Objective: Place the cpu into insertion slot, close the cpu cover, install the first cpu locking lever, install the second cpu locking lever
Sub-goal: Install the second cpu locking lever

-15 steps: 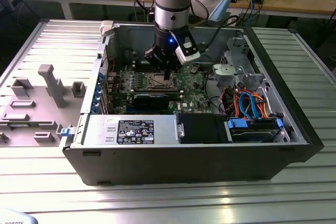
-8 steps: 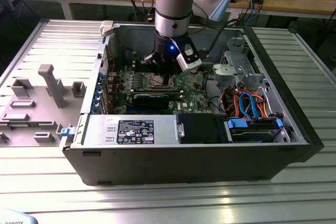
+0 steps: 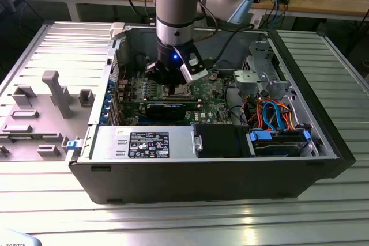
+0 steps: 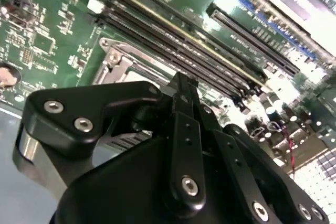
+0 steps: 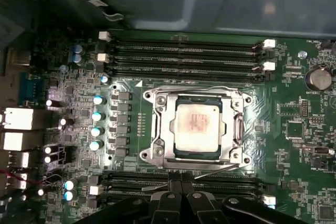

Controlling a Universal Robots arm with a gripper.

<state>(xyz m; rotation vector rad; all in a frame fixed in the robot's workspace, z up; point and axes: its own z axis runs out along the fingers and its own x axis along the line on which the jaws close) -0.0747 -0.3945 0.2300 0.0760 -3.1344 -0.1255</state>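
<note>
The black two-fingered gripper (image 5: 181,184) has its jaws drawn together, fingertips meeting with nothing between them; in the second wrist view the gripper (image 4: 182,83) shows the same pinched-together tips. They sit just beside the socket's edge, close to a thin silver wire locking lever (image 5: 210,169) that lies along that side of the frame.

The small square cpu with its dull silver metal top (image 5: 193,127) is seated in the square insertion slot (image 5: 156,145), and the thin silver metal cpu cover with its cut-out window (image 5: 229,109) lies flat down around it. Long black memory slots (image 5: 184,56) run along both sides of the socket on the green motherboard (image 5: 299,129).

In the exterior view the grey-and-blue arm (image 3: 179,4) reaches straight down from above into the open black computer case (image 3: 219,182), wrist vertical over the board.
</note>
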